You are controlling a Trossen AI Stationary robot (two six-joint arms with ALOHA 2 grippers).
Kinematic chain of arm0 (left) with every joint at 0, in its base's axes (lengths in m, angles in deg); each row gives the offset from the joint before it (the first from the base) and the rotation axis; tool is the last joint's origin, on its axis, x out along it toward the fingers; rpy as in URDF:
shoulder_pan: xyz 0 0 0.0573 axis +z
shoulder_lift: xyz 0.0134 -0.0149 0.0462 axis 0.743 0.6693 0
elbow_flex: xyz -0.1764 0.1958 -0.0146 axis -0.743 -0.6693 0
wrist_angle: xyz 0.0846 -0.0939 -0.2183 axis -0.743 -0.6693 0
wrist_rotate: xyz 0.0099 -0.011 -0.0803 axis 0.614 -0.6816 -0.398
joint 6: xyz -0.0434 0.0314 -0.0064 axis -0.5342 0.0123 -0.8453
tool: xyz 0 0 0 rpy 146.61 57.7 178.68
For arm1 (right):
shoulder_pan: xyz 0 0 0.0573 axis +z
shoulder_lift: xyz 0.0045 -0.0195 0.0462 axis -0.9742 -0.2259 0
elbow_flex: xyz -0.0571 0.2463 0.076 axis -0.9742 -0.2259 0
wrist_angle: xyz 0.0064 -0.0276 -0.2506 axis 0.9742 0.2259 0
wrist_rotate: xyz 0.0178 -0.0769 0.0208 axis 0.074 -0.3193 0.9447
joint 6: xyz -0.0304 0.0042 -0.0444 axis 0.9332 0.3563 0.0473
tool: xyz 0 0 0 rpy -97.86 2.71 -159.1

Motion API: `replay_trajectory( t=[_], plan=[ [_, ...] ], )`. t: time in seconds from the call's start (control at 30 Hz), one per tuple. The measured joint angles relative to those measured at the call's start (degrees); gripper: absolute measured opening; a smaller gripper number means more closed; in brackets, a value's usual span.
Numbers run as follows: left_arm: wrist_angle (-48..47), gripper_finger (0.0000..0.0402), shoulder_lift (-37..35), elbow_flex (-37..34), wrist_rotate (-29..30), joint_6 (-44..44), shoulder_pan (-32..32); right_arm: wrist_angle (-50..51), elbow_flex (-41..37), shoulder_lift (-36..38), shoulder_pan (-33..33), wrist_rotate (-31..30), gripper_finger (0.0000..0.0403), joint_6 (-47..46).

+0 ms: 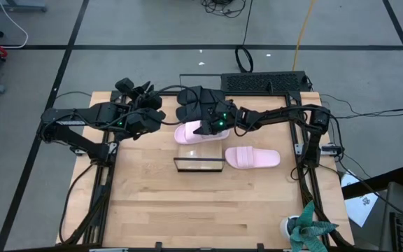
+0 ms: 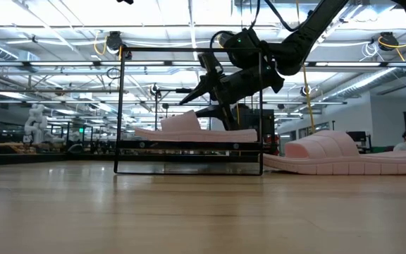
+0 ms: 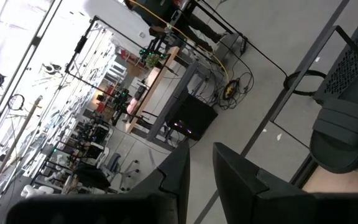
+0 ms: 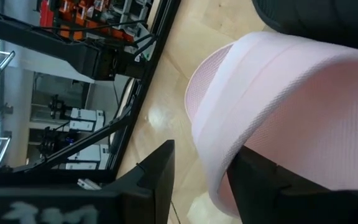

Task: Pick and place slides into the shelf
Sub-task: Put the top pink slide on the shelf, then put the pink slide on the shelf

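Observation:
One pale pink slide (image 1: 189, 133) (image 2: 189, 130) lies sole down on the board of the shelf (image 1: 199, 165) (image 2: 189, 148). My right gripper (image 1: 206, 127) (image 2: 197, 106) (image 4: 201, 177) hovers over this slide's strap, open, with the strap's edge (image 4: 219, 143) between its fingers. The second pink slide (image 1: 252, 157) (image 2: 344, 155) lies flat on the table to the right of the shelf. The black pair (image 1: 193, 103) (image 3: 340, 137) sits by the far edge. My left gripper (image 1: 154, 106) (image 3: 201, 155) waits in the air left of the black pair, open by a narrow gap. My right gripper has its fingers on either side of the pink slide's strap edge (image 4: 229, 155), coming from above and from the table's right. I cannot tell whether a finger touches the strap. The slide rests on the shelf board, not lifted.
A black perforated box (image 1: 264, 82) stands at the far edge, and a teal plant-like object (image 1: 310, 227) at the near right corner. The shelf's black frame (image 2: 122, 106) rises well above its board. Bare wood (image 1: 201, 210) fills the table's near half.

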Motion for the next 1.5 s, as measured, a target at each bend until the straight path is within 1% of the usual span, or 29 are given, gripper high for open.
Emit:
replay_trajectory(
  t=[0.1, 0.5, 0.67, 1.07, 1.33, 1.43, 1.5],
  plan=[
    [0.00, 0.0078, 0.00, 0.00, 0.00, 0.00, 0.02, -0.02, 0.00, 0.00, -0.25, 0.94, 0.0132, -0.37],
    [0.00, 0.0078, 0.00, 0.00, 0.00, 0.02, 0.02, 1.05, 0.00, 0.02, -0.30, 1.12, 0.0132, -0.05],
    [0.00, 0.0078, 0.00, 0.00, 0.00, -0.04, 0.02, 2.08, 0.01, 0.06, -1.05, 3.94, 0.0132, 0.11],
    [0.00, 0.0078, 0.00, 0.00, -0.33, -0.43, 0.00, 2.47, 0.02, 0.09, -2.32, 4.40, 0.0132, 1.20],
    [0.00, 0.0078, 0.00, 0.00, -0.35, -0.44, 0.02, 3.64, 0.02, 0.15, -4.59, 8.62, 0.0132, 2.36],
    [0.00, 0.0078, 0.00, 0.00, -0.37, -0.44, 0.02, 5.79, 0.02, 1.46, -5.85, 9.66, 0.0132, 3.82],
    [0.00, 0.0078, 0.00, 0.00, -0.39, -0.44, 0.00, 8.71, 0.02, 3.00, -6.64, 9.00, 0.0132, 5.65]
  ],
)
